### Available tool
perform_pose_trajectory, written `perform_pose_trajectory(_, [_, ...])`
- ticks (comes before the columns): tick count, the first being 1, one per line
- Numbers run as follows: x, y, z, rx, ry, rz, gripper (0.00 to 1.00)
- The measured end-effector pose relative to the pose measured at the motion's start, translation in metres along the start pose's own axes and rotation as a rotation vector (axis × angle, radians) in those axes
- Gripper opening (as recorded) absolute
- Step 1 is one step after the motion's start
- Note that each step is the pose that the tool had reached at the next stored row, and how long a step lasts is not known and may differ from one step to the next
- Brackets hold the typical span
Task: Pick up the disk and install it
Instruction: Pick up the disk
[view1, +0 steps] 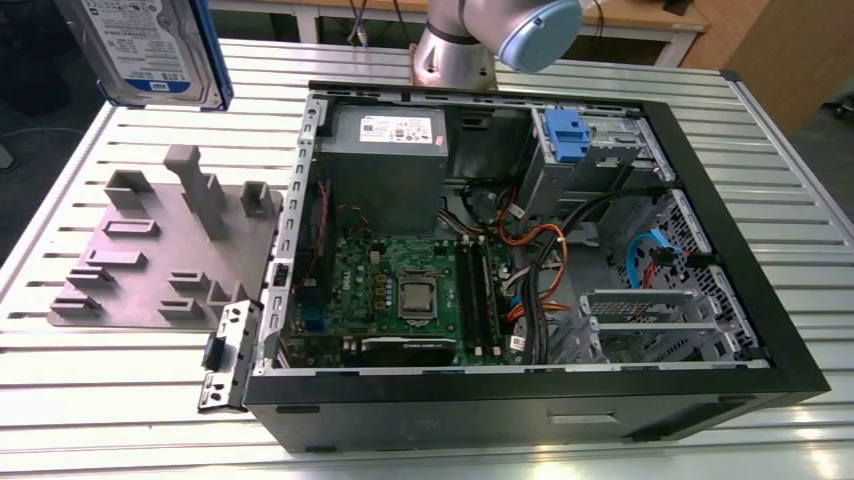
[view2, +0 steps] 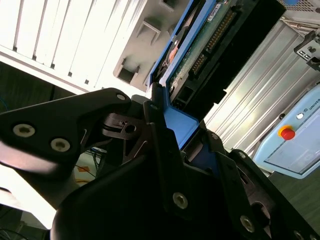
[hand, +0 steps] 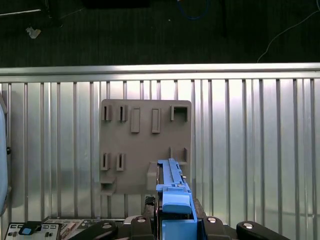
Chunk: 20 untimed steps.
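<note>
Tool (view2: 172, 127) clenched on disk (view1: 140, 45) by blue rail. Disk aloft over grey fixture (view1: 160, 250), off desk (view1: 107, 400), beside open computer case (view1: 747, 300). Judgement: carry phase. Hold drive square, no tilt, clear fixture posts and case wall.

Item: disk (view1: 140, 45), a flat silver hard drive with a blue-and-white label and blue plastic carrier rails.
Pose: stood upright on edge, label face showing in the exterior view.
Underside: green board and a connector row showed in the second wrist view.
Hold: blue carrier end was clamped between black fingers (view2: 159, 150).
Place: aloft, clear of the counter (view1: 120, 400), at the exterior view's far left.
</note>
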<state>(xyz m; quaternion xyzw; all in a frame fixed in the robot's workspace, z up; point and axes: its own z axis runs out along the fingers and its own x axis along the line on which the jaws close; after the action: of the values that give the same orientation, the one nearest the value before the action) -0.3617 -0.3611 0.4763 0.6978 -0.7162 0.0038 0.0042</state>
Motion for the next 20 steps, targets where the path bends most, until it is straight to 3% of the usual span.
perform_pose_trajectory(20, [0.0063, -0.0103, 0.0001, 0.0, 0.0, 0.0, 0.37])
